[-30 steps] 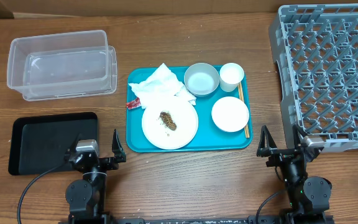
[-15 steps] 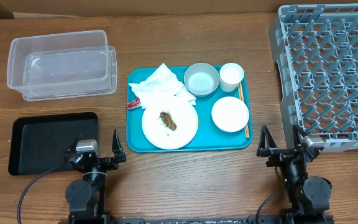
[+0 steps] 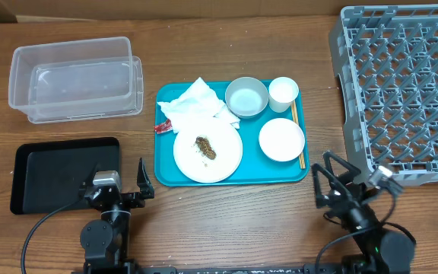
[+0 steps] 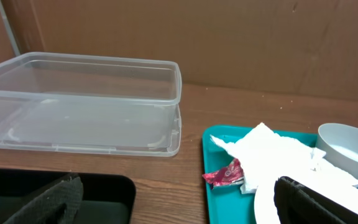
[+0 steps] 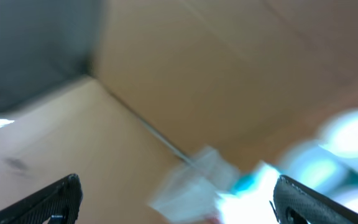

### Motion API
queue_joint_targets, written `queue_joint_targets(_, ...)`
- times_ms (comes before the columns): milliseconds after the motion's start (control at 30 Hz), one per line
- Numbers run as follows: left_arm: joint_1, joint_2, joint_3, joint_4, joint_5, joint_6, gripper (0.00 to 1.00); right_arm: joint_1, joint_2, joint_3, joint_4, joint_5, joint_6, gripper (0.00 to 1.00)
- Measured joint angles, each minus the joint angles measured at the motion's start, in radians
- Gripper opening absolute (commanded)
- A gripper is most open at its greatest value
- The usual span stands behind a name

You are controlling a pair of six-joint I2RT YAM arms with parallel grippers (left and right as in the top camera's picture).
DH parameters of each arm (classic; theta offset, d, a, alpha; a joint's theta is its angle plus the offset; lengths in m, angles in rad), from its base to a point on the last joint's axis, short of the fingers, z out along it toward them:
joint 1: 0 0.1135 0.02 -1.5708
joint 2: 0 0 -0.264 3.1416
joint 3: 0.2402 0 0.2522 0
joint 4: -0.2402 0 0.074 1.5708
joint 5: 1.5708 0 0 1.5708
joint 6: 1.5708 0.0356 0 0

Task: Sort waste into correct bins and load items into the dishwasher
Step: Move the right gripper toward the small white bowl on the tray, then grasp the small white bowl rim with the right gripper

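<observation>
No writing can be read anywhere from where I stand. The small red wrapper [image 4: 225, 174] on the teal tray [image 4: 219, 204] is crumpled and too small for any print to be made out. The view from the right wrist is only a blur.

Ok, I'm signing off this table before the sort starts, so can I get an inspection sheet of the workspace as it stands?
surface: wooden table, no spills seen.
job's things: clear tub and black tray empty, on the left; napkins, red wrapper, plate with food scrap, bowl, cup, small dish and chopsticks all on the teal tray; dish rack empty, on the right.
clutter: nothing seen.
tools: left tool and right tool open, holding nothing, near the front edge; right wrist view blurred.
cables: a black cable trails from each arm's base, the left one across the near part of the black tray.
surroundings: brown cardboard behind the table.
</observation>
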Motion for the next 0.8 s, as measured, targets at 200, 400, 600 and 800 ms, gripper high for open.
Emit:
queue_joint_targets(200, 0.0, 0.0, 0.0, 0.0, 0.0, 0.0, 1.0, 0.0, -0.002, 0.045, 0.192, 0.07, 0.164, 1.0)
queue_joint_targets(400, 0.0, 0.0, 0.0, 0.0, 0.0, 0.0, 1.0, 0.0, 0.177, 0.454, -0.303, 0.135, -0.033, 1.0)
queue_joint_targets(600, 0.0, 0.0, 0.0, 0.0, 0.0, 0.0, 1.0, 0.006, 0.595, 0.938, -0.822, 0.153, -0.274, 1.0)
queue_joint_targets(800, 0.0, 0.0, 0.0, 0.0, 0.0, 0.0, 1.0, 0.162, 1.064, 1.313, -1.218, 0.214, -0.438, 1.0)
